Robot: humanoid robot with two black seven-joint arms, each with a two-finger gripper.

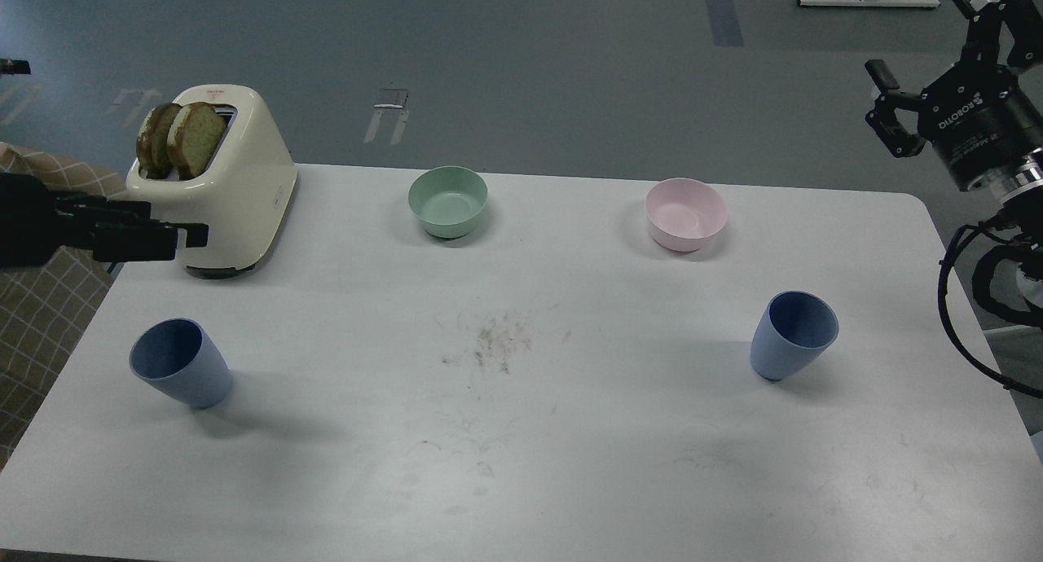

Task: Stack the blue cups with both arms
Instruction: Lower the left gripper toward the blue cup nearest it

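Observation:
Two light-blue cups stand upright on the white table (521, 456): the left cup (179, 363) near the front left, the right cup (792, 335) at the right. They are far apart. My left gripper (183, 233) comes in low at the left edge, in front of the toaster and above and behind the left cup. It is seen side-on, so I cannot tell its fingers apart. My right gripper (913, 29) is open and empty, high beyond the table's back right corner, well away from the right cup.
A cream toaster (236, 195) with two slices of toast (181, 137) stands at the back left. A green bowl (447, 201) and a pink bowl (685, 213) sit along the back. Scuff marks show mid-table. A checked cloth (41, 301) hangs off the left edge.

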